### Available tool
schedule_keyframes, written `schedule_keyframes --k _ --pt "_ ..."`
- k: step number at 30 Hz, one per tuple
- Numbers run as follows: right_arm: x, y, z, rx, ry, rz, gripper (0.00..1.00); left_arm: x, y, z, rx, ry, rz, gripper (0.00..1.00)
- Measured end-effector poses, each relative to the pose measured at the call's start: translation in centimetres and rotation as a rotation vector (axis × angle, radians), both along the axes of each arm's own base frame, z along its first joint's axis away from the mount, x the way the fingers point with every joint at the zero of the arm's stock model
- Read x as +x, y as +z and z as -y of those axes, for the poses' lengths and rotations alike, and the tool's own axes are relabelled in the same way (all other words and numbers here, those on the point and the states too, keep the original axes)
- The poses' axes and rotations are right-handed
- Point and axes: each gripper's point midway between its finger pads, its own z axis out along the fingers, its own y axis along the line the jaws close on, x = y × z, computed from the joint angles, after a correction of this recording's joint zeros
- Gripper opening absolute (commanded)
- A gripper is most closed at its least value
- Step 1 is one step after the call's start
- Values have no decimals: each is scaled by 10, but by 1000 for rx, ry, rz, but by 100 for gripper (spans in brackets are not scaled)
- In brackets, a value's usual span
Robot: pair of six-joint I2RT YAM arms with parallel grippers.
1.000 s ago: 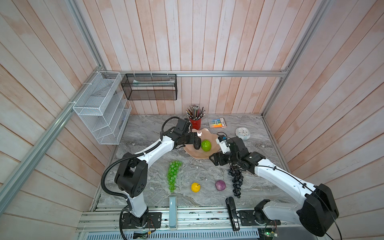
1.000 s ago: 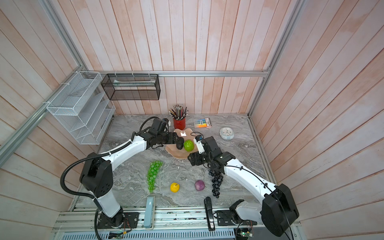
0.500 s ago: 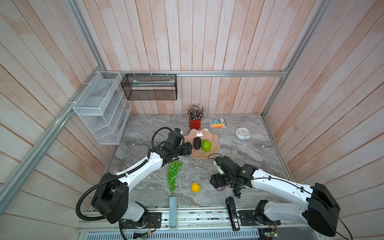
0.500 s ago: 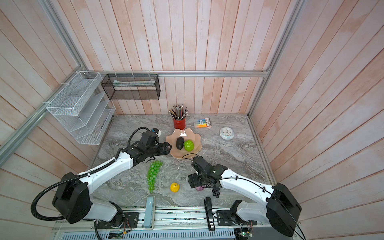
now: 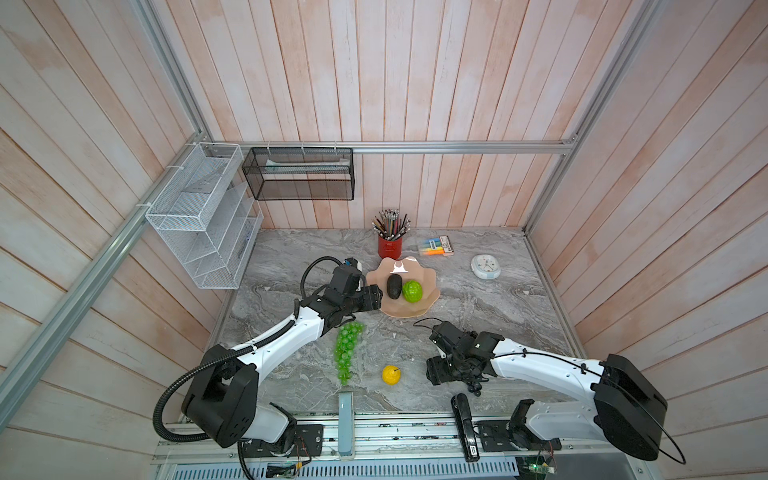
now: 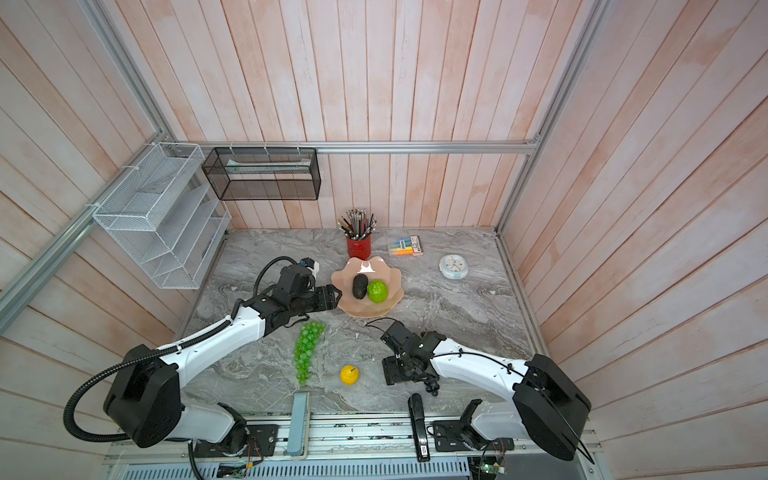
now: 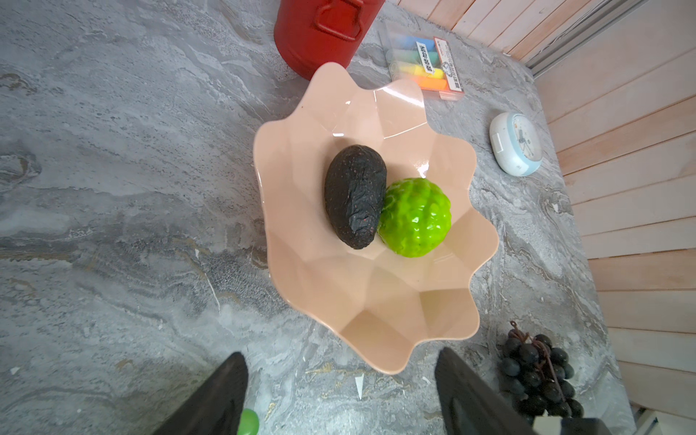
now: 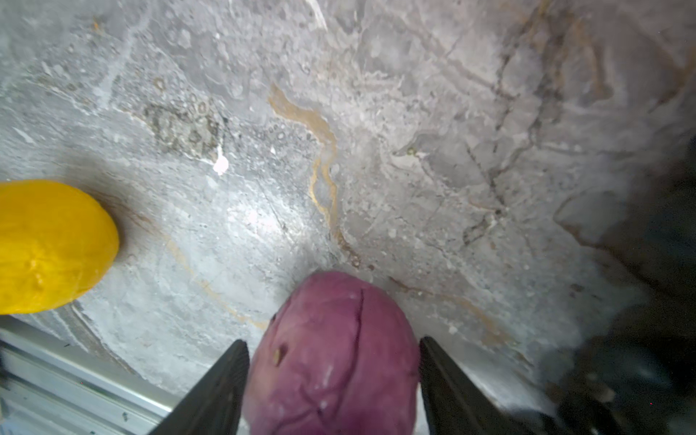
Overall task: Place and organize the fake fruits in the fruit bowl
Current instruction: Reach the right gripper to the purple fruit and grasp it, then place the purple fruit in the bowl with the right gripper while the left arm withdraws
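The salmon-pink fruit bowl (image 5: 399, 308) (image 6: 365, 311) (image 7: 376, 301) holds a black avocado (image 5: 394, 286) (image 7: 354, 196) and a bumpy lime-green ball (image 5: 412, 291) (image 7: 414, 218), touching side by side. My left gripper (image 5: 376, 297) (image 7: 341, 380) hovers open and empty at the bowl's near-left rim. A green grape bunch (image 5: 347, 349) and a small yellow fruit (image 5: 391, 374) (image 8: 49, 244) lie on the table. My right gripper (image 5: 436, 374) (image 8: 333, 361) is down on the table, its fingers against both sides of the small purple ball (image 8: 335, 350). That arm largely covers the dark grape bunch (image 7: 538, 373) (image 6: 432, 386).
Behind the bowl stand a red pencil cup (image 5: 390, 245), a highlighter pack (image 5: 436, 246) and a small clock (image 5: 485, 266). At the table's front edge lie a black stapler (image 5: 463, 424) and a grey-blue bar (image 5: 345, 419). A white mesh rack (image 5: 203, 216) hangs on the left wall.
My right arm left the bowl, came down at the front of the table and narrowed its jaws around the purple ball. My left gripper drew back from over the bowl to its near-left rim.
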Motion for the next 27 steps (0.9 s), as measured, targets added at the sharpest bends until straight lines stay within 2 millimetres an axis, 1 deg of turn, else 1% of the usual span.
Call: schedule_keyframes --k 5,7,9,12,13,15,17,19,20,22,24,25,27 --pt "0 -1 -1 3 2 1 48 1 0 0 -9 4 2 81" --pt "0 0 -1 7 5 4 45 0 -2 -1 -8 5 -2 81" --pt "0 1 -1 9 5 6 42 0 -3 -1 -6 5 -4 81" --pt "2 3 -1 7 7 15 40 0 -3 -1 -8 9 -4 81" --pt "4 6 -2 6 9 21 40 0 -4 -2 -9 10 -5 81" --pt "12 19 -8 17 16 48 40 0 -7 -4 -9 16 -10 81" --pt "29 41 -19 53 22 97 39 -2 -13 -7 -6 25 -24 81" --pt "53 66 -29 97 15 155 38 -6 -19 -11 -1 32 -40 81" --pt "68 80 -33 118 9 189 38 -8 -21 -13 1 35 -46 80" --pt "95 101 -38 148 3 247 38 -12 -22 -16 1 41 -51 81" --pt "120 112 -42 155 5 288 38 -16 -20 -19 -2 46 -49 80" --pt "132 115 -44 154 13 300 38 -17 -18 -20 -6 49 -46 81" --pt "151 112 -49 139 36 301 37 -18 -13 -22 -12 54 -42 80"
